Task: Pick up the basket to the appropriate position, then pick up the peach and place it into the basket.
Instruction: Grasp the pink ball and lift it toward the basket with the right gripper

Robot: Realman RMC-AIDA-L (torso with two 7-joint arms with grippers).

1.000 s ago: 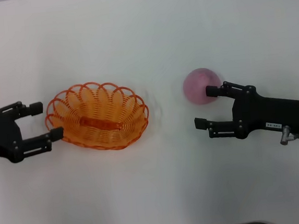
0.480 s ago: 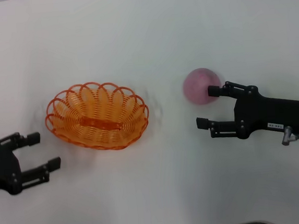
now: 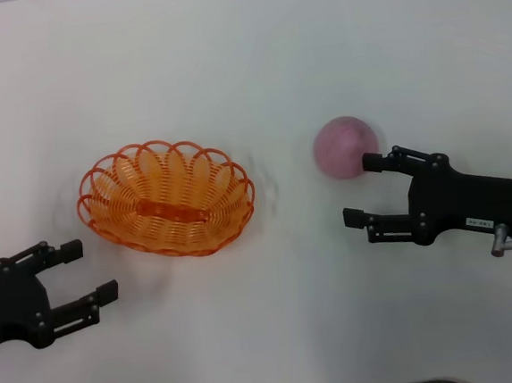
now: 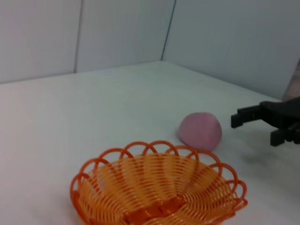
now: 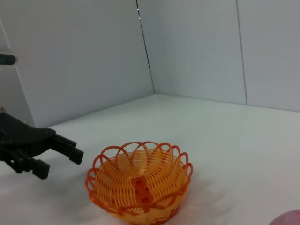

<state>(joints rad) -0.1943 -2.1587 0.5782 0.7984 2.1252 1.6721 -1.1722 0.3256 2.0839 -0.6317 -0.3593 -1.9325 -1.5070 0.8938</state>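
Your orange wire basket (image 3: pixel 167 199) sat upright on the white worktop (image 3: pixel 253 57), left of centre, with nothing in it. The pink peach (image 3: pixel 345 147) rested on the worktop well to its right. Your left hand (image 3: pixel 77 274) hung near the front-left of the basket, fingers spread and holding nothing, clear of the scalloped rim. Your right hand (image 3: pixel 362 187) was just beside the peach, also spread and empty; its far fingertip looked to be touching or nearly touching the fruit's near side, and I could not tell which.

Judging by that layout, the basket seemed placed and the peach grasp was the step in hand. To do it well, you needed to shift the right hand farther away from you, so the peach sat centred between the two fingers rather than off one tip. A round fruit would likely roll if one finger nudged it first, so closing only after both fingers straddled its widest part looked safest. The left hand was best kept clear.
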